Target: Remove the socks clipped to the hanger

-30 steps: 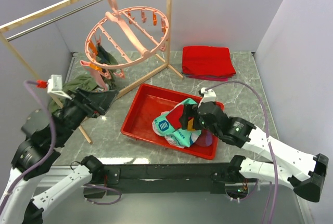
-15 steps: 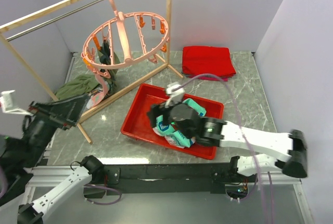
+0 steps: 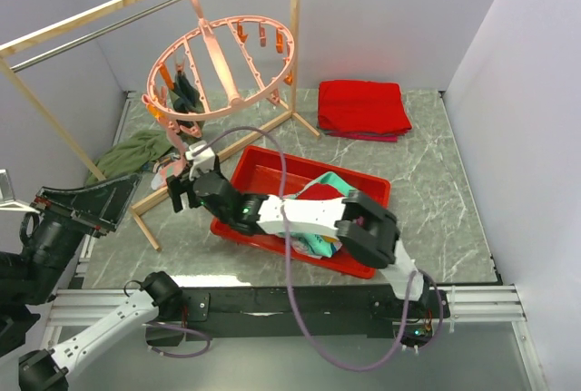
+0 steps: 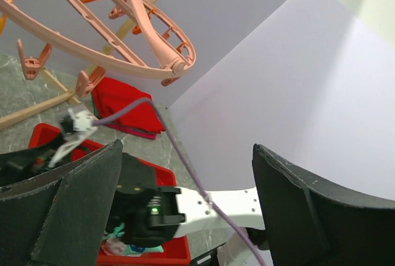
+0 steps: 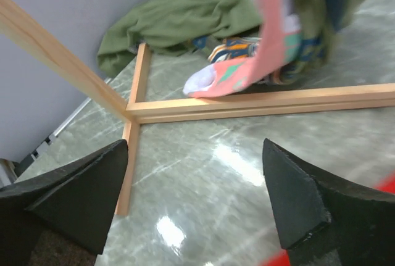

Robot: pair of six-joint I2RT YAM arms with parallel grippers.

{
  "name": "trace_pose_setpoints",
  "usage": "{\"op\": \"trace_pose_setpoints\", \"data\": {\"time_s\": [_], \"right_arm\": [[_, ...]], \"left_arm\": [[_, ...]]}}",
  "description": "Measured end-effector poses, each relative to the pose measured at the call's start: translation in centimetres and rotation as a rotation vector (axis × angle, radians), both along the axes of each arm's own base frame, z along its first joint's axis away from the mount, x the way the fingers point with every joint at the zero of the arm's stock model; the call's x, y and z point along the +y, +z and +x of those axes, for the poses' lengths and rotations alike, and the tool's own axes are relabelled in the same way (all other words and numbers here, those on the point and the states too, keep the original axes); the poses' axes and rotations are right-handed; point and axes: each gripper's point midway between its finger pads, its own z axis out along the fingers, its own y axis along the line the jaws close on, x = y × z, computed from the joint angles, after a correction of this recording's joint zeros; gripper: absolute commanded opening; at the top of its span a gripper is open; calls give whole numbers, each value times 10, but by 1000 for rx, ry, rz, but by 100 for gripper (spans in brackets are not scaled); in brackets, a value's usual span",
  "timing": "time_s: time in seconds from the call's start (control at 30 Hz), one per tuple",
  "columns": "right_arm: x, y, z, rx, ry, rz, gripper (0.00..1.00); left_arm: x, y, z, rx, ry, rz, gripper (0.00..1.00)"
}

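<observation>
**Top view with both wrist views: transit between two sock removals.** My right end effector point(image 3: 184, 189) stands wide open and empty. A second ago it hung over the red tray point(image 3: 238, 171). It has since swung across the bench point(image 3: 436, 173) to the foot of the wooden rack point(image 3: 295, 37), below the low left side of the hanger point(image 3: 222, 69).

My left end effector point(image 3: 91, 202), equally wide and holding nothing, has drawn back from that same spot to the near left edge, leaving the approach free. The hanger hangs tilted from the rack's top and has rocked a little over the last second.

Loose socks point(image 3: 313, 244) lie heaped in the tray. The clipped socks point(image 3: 186, 92), dark green among them, hang from the ring's left side. In the right wrist view:
- a pink-and-teal sock point(image 5: 271, 31) dangles just ahead of my open fingers point(image 5: 68, 198);
- below it a stray sock point(image 5: 213, 81) lies on the bench against the rack's base;
- a green cloth point(image 5: 179, 13) lies beside that sock.

The left wrist view shows the hanger's underside with several clips point(image 4: 31, 62) bare.

Reading: one drop-off is finished and the next pull is being set up. The task is part done, and the left side of the ring is left to clear. A folded red cloth point(image 3: 363, 105) lies far back, apart from the work.
</observation>
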Motion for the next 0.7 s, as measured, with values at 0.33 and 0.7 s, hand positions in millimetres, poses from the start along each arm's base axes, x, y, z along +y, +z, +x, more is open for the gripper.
{"op": "trace_pose_setpoints", "data": {"time_s": [0.33,0.7], "right_arm": [[37,-59,40,74,20,16,84],[62,-82,86,106,-29,72,40]], "left_arm": [[-2,-19,5,36,-9,17,90],[-2,-25,7,52,-11,28,90]]}}
